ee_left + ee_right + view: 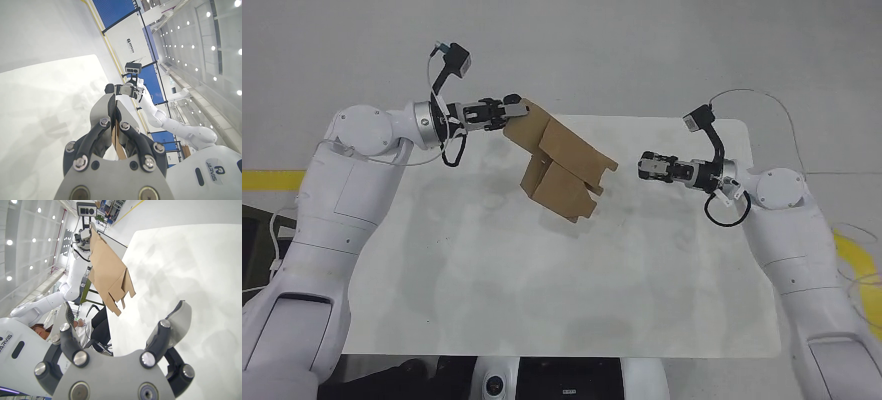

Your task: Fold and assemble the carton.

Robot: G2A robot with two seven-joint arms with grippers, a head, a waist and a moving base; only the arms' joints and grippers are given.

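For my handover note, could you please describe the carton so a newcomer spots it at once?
Start at the white table. Above its far side, the left gripper holds the carton. It is the only brown cardboard, partly folded, flaps hanging loose.

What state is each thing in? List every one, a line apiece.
carton: partly folded, not yet assembled, flaps loose, held up off the table by one end.
left gripper: shut on the carton's edge.
right gripper: open, empty, apart from the carton.
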